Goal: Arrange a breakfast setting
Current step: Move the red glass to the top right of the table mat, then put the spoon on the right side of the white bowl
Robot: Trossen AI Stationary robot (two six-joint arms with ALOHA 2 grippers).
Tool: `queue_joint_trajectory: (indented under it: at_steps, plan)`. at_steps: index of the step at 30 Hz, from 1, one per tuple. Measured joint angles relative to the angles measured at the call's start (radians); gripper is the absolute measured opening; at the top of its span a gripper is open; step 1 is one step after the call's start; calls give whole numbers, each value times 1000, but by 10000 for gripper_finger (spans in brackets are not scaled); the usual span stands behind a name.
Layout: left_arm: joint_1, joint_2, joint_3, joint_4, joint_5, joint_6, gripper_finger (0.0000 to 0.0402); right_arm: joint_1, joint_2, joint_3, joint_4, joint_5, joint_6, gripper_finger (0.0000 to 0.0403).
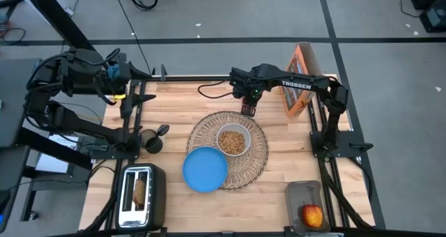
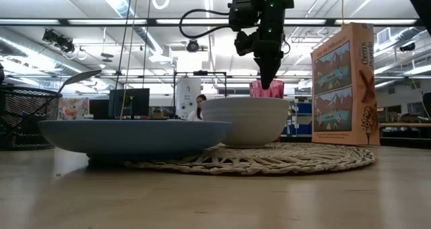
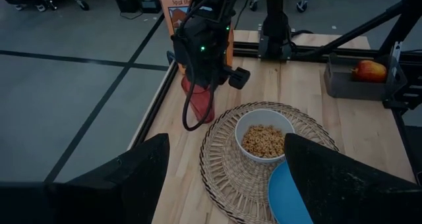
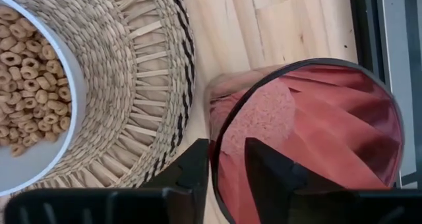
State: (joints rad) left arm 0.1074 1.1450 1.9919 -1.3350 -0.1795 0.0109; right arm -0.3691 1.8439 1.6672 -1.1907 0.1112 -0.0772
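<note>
The round wicker placemat lies mid-table. On it stand the white bowl, filled with cereal, and the blue plate, which overhangs its near left edge. My right gripper is opening at the pink cup, just beyond the mat's far edge. The orange cereal box stands upright at the far right. The apple lies in a grey tray. The toast sticks up in a toaster. The spoon stands in a black holder. My left gripper is open and empty, above the far left corner. My right gripper has let go of the pink cup's rim, on the side toward the placemat. One finger is inside the cup and one finger is outside. The fingers come from above, pointing down. The cup is upright; the bowl hides its base in the low view.
The toaster stands at the near left corner and the grey tray at the near right. The black mesh holder is left of the placemat. Black frame rails run along the table's edges. Bare wood shows right of the placemat.
</note>
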Motion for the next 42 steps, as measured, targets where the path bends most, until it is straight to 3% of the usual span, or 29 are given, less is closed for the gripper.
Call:
queue_joint_trajectory:
  at_steps: [6,12,20,25,30,34,42]
  plan:
    - [0,0,0,0,0,1,306,9,0,19,-29,-1,21,129]
    - [0,0,0,0,0,2,306,28,0,123,-49,-1,22,135]
    - [0,-2,0,-5,1,1,306,58,0,444,-103,1,22,135]
    - [0,-2,0,-30,56,-14,306,94,-1,695,-99,3,22,135]
    - [0,-2,0,-56,80,-50,306,149,-157,586,39,65,37,133]
    - [0,-2,0,-61,96,-65,306,213,-240,555,-11,175,91,133]
    - [-1,-10,-56,-77,107,-84,306,379,-355,431,-67,295,300,133]
